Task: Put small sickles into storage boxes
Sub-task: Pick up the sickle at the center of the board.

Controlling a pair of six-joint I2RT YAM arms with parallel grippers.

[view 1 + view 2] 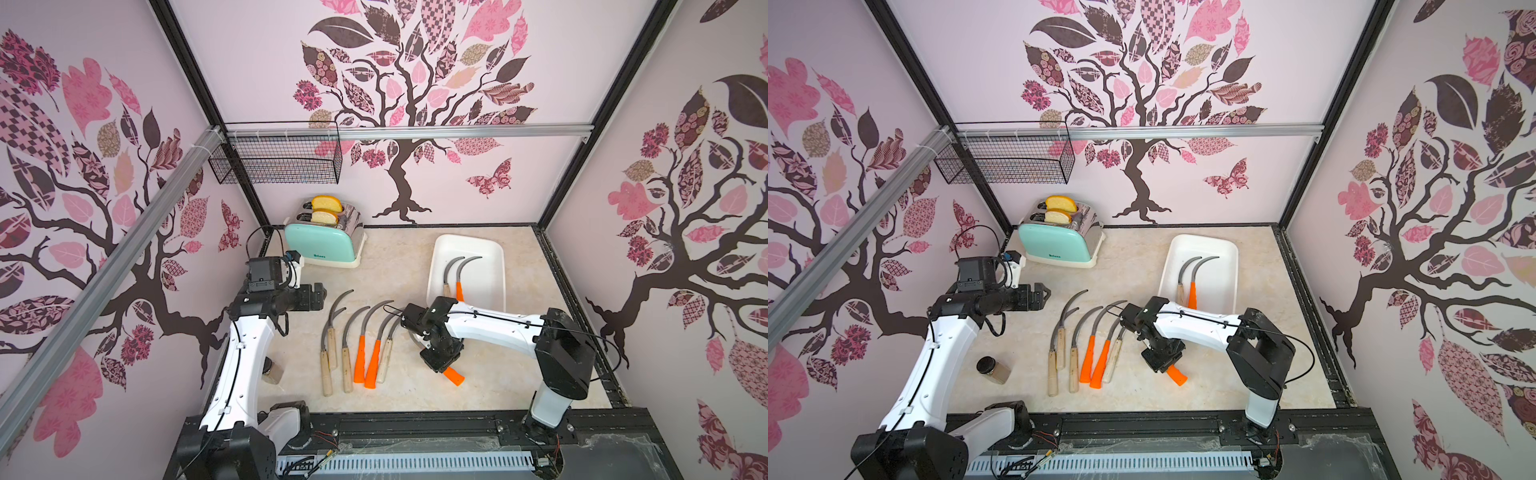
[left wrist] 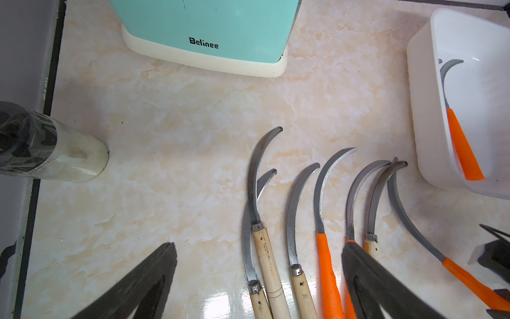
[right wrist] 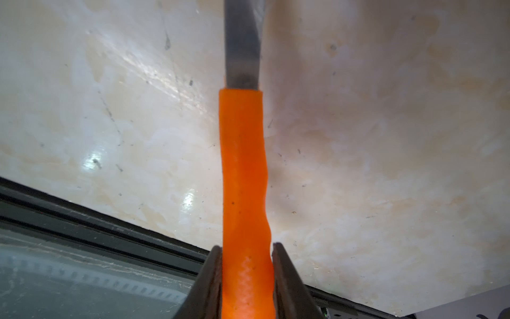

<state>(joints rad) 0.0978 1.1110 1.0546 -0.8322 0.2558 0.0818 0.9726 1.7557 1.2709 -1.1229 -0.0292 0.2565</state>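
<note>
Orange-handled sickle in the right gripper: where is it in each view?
Top view: sickle handle pokes from under right gripper.
Top view: same.
Left wrist: beyond the other sickles, near the white tray.
Right wrist: centre, between the fingers.
Landmark: white tray, top and left wrist views.

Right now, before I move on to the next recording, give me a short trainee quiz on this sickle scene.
1. How many sickles lie inside the white tray?
2. True or false: the left gripper holds a sickle.
3. The right gripper is shut on: A. a grey blade; B. an orange handle; C. the tray's rim.
Key: 1. two; 2. false, its jaws stand open and empty; 3. B.
</note>
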